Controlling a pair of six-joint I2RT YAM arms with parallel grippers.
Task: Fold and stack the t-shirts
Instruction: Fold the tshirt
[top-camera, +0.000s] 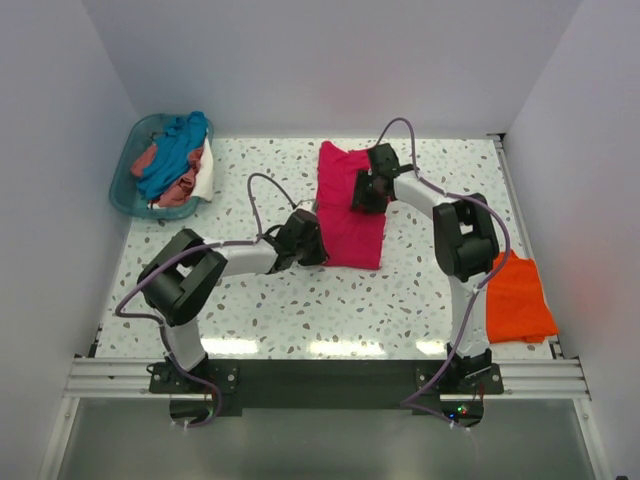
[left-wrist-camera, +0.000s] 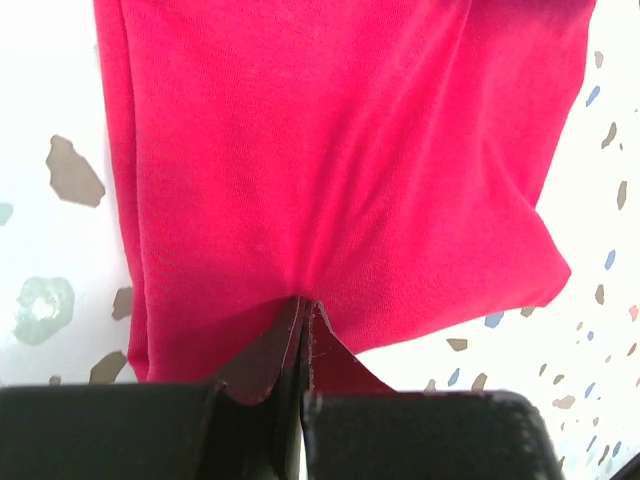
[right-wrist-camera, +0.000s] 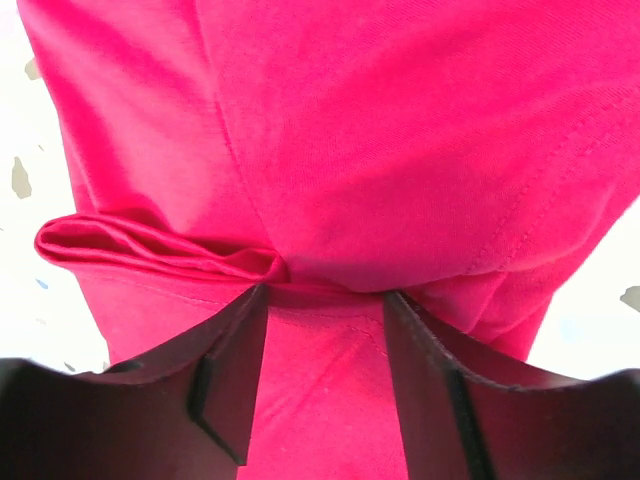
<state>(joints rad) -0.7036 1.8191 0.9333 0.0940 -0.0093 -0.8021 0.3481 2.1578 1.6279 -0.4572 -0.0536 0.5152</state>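
At the far left corner of the white speckled desk (top-camera: 270, 310), a translucent teal plastic basin (top-camera: 128, 180) is sitting with a heap of crumpled tees in it: a teal cotton t-shirt (top-camera: 178, 150) lying on top, a salmon one (top-camera: 150, 160) beside and under it, and a white one (top-camera: 206, 170) spilling over the right rim.

The left gripper (top-camera: 312, 240) is reaching to the lower left edge of the large magenta-pink cotton t-shirt (top-camera: 348, 215). In the left wrist view its fingers (left-wrist-camera: 262, 360) are pressing together on a pinch of that shirt's edge (left-wrist-camera: 340, 180), with fabric pulled up between them.

The magenta-pink shirt is lying flat in the middle of the desk as a narrow folded strip, its long axis running from the near side to the far side and leaning slightly left at the far end.

The right gripper (top-camera: 362, 192) is sitting over the strip's upper right part. In the right wrist view its fingers (right-wrist-camera: 235, 370) are standing apart, with pink cloth (right-wrist-camera: 400, 150) and a rolled fold lying between and just ahead of them.

Near the right edge of the desk, well apart from the pink shirt, a folded orange cotton t-shirt (top-camera: 518, 300) is lying flat.
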